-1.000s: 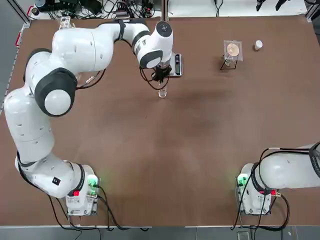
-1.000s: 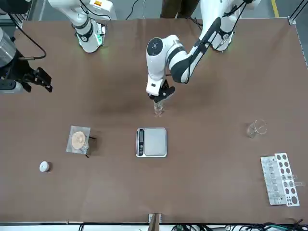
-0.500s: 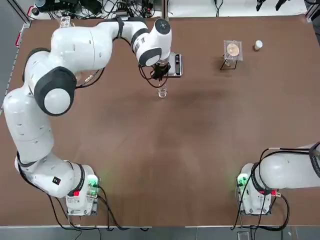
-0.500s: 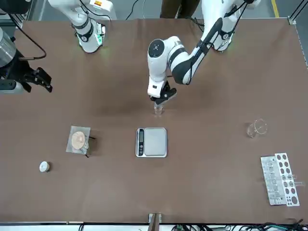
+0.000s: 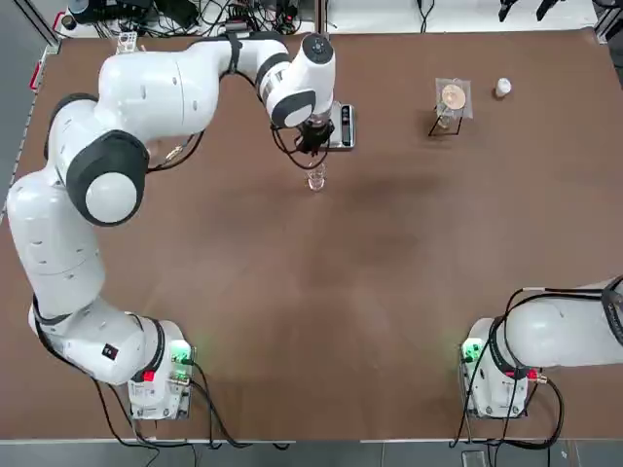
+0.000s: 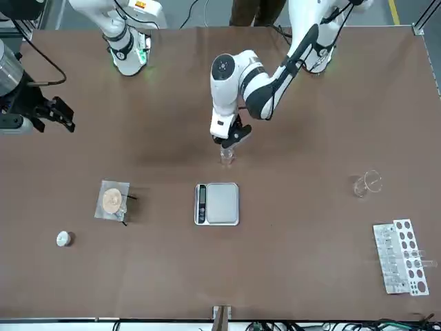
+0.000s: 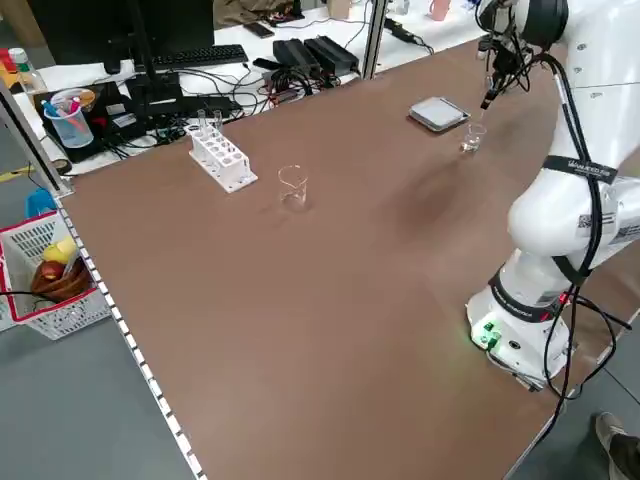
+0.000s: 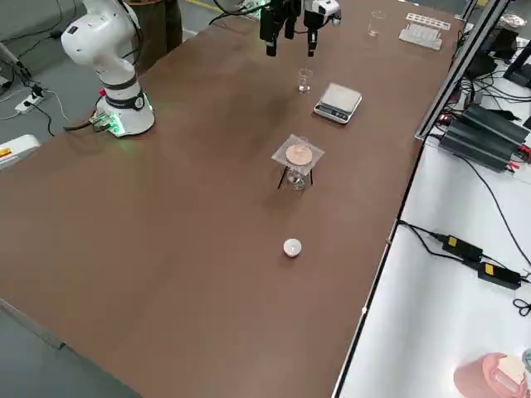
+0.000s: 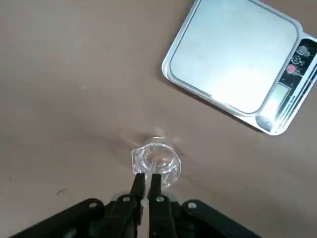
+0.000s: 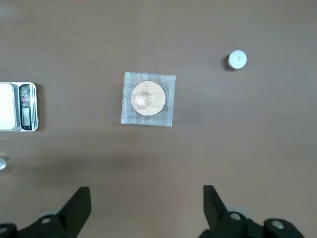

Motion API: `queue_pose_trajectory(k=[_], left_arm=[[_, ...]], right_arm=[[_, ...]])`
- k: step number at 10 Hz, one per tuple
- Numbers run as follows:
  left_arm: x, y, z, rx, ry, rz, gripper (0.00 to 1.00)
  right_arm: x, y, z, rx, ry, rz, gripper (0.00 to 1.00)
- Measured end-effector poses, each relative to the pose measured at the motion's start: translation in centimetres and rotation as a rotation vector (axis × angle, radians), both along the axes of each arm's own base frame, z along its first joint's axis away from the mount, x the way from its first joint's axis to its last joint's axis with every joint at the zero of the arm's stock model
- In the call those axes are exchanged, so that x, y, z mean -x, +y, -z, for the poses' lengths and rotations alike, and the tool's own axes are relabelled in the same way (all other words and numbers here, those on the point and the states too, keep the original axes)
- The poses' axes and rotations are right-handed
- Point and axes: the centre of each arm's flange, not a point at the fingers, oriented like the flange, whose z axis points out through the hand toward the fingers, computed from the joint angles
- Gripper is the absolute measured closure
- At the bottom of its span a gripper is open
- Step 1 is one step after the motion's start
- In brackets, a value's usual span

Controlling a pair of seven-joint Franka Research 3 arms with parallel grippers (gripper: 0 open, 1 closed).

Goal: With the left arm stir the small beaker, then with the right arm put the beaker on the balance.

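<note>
**A:** What's the setting?

**B:** A wide brown table [image 5: 389,292] fills the overhead view, cables along its upper edge. In the upper middle sits the balance [image 5: 341,126], and just below it stands the small beaker [image 5: 316,181], upright on the table.

**A:** And the arms?

**B:** The left gripper [image 9: 146,184] hangs directly over the beaker, fingers clenched on what looks like a thin clear rod dipping into the glass. The right gripper [image 10: 147,206] is parked high above the table's right side, fingers spread wide, holding nothing.

**A:** Which step is this?

**B:** Stirring, I'd judge. Next the left arm should lift clear, so the right can reach across and carry the beaker onto the pan.
</note>
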Motion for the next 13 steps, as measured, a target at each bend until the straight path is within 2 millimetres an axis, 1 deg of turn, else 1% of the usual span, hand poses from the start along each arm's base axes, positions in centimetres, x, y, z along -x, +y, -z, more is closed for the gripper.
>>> queue_pose_trajectory(k=[1, 4, 6, 8, 9, 10, 11, 12, 13], left_arm=[[-0.1, 0.0, -0.5, 0.006, -0.003, -0.003, 0.92], [0.1, -0.1, -3.2, 0.036, -0.016, -0.02, 0.92], [0.2, 0.1, -3.9, 0.031, -0.018, -0.024, 0.92], [0.5, 0.6, -5.0, 0.003, -0.004, -0.015, 0.92], [0.6, 1.3, -5.9, -0.013, 0.018, -0.004, 0.92], [0.0, 2.6, -7.2, -0.016, 0.049, 0.006, 0.92], [-1.0, 4.4, -8.7, -0.013, 0.069, 0.016, 0.92], [-2.3, 6.8, -10.0, -0.011, 0.079, 0.029, 0.92], [-3.7, 9.5, -10.9, -0.016, 0.084, 0.049, 0.92]], right_arm=[[0.0, 0.0, 0.0, 0.0, 0.0, 0.0, 0.0], [0.0, 0.0, 0.0, 0.0, 0.0, 0.0, 0.0], [0.0, 0.0, 0.0, 0.0, 0.0, 0.0, 0.0], [0.0, 0.0, 0.0, 0.0, 0.0, 0.0, 0.0], [0.0, 0.0, 0.0, 0.0, 0.0, 0.0, 0.0], [0.0, 0.0, 0.0, 0.0, 0.0, 0.0, 0.0], [0.0, 0.0, 0.0, 0.0, 0.0, 0.0, 0.0], [0.0, 0.0, 0.0, 0.0, 0.0, 0.0, 0.0], [0.0, 0.0, 0.0, 0.0, -0.001, 0.0, 0.0]])
